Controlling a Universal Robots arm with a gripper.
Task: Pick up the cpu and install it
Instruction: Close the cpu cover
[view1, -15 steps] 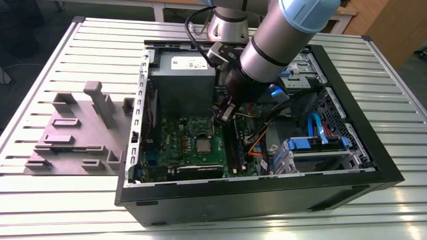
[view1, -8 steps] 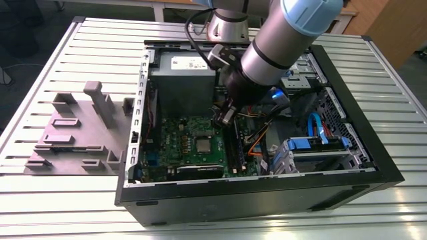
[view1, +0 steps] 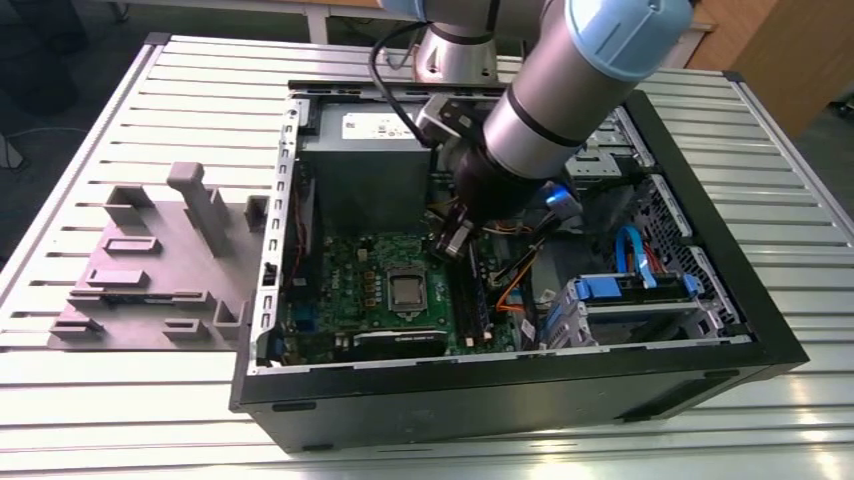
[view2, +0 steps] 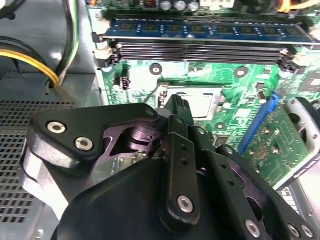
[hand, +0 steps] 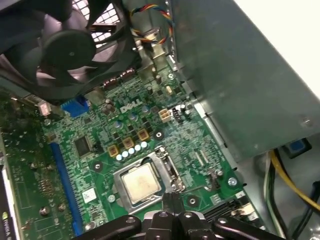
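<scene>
Cpu (hand: 140, 183), flat square, dull silver top: seated in metal socket frame (hand: 167, 165) on green motherboard (view1: 350, 285) inside black case (view1: 747, 330). Gripper (hand: 172, 200) just above, fingers together, holding nothing.

White logo (hand: 131, 107) on motherboard (hand: 95, 165) (maker's mark); power supply label (view1: 380, 126) print illegible.

My arm (view1: 561, 110) covers the far middle of the computer case (view1: 721, 300), so I can't see what's under it. In the second wrist view the pincer (view2: 176, 107) hides part of the cpu (view2: 200, 103). In the first wrist view the pincer (hand: 172, 200) is cut off at the picture's edge.
</scene>
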